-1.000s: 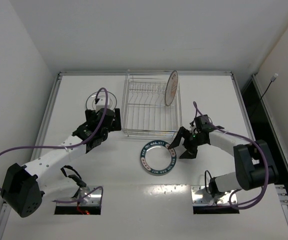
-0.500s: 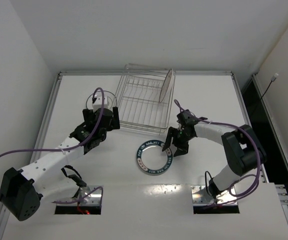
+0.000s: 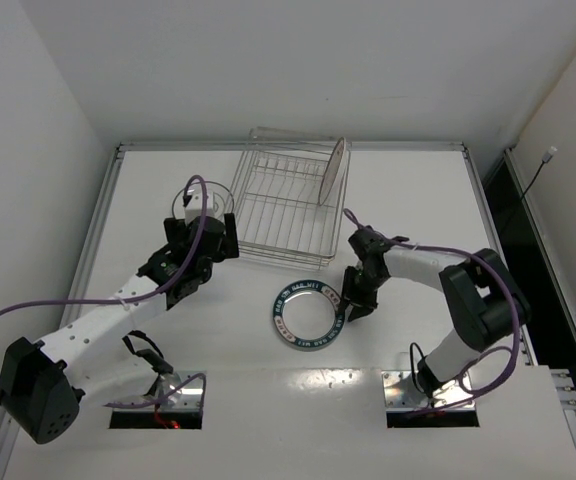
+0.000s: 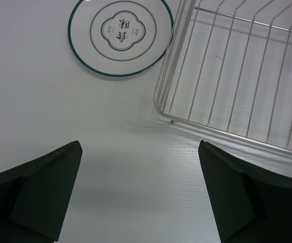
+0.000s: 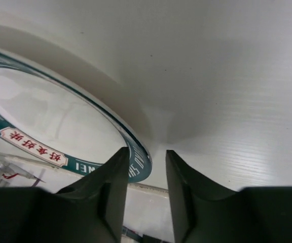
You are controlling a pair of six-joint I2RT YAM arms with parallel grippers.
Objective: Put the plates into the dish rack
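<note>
Teal-rimmed plate (image 3: 308,315): my right gripper (image 3: 351,304) now sits at its 3 o'clock rim.
Since half a second ago my right fingers went from spread to nearly together, with the rim in the gap; I can't tell if they bite yet. That plate lies on the table (image 3: 418,200) at the dish rack's (image 3: 288,215) 6 o'clock, unmoved. The rack and the upright plate (image 3: 334,172) at its 2 o'clock haven't shifted. My left gripper (image 4: 140,147) is spread wide, empty, barely moved; the white plate (image 4: 120,36) lies flat at the rack's 9 o'clock.
</note>
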